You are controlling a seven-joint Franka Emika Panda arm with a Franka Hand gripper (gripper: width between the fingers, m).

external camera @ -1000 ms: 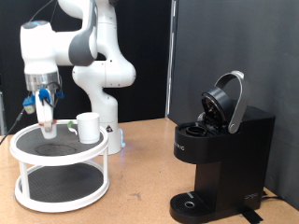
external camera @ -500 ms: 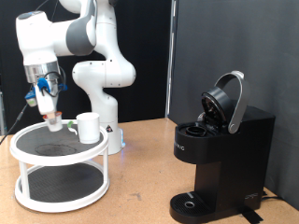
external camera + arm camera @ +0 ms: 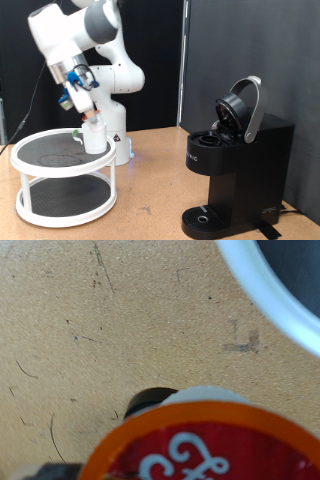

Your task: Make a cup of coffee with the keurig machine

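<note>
1. Exterior view: at the left stood a white two-tier round stand [image 3: 60,190], its top shelf dark
2. The cup [image 3: 96,136] sat at that shelf's right edge
3. Just above the cup the gripper [image 3: 92,112] hung tilted, clenched on a small pod [image 3: 205,445] with a red, orange-rimmed top
4. Well apart at the right, the keurig machine [image 3: 236,165] stood with its lid raised

The keurig machine [image 3: 235,165] looks like black plastic, matt on the body and glossy on its raised lid, with bright silver trim. The cup [image 3: 95,137] reads as smooth white ceramic. The table [image 3: 90,330] is scuffed, speckled tan board, matt
</note>
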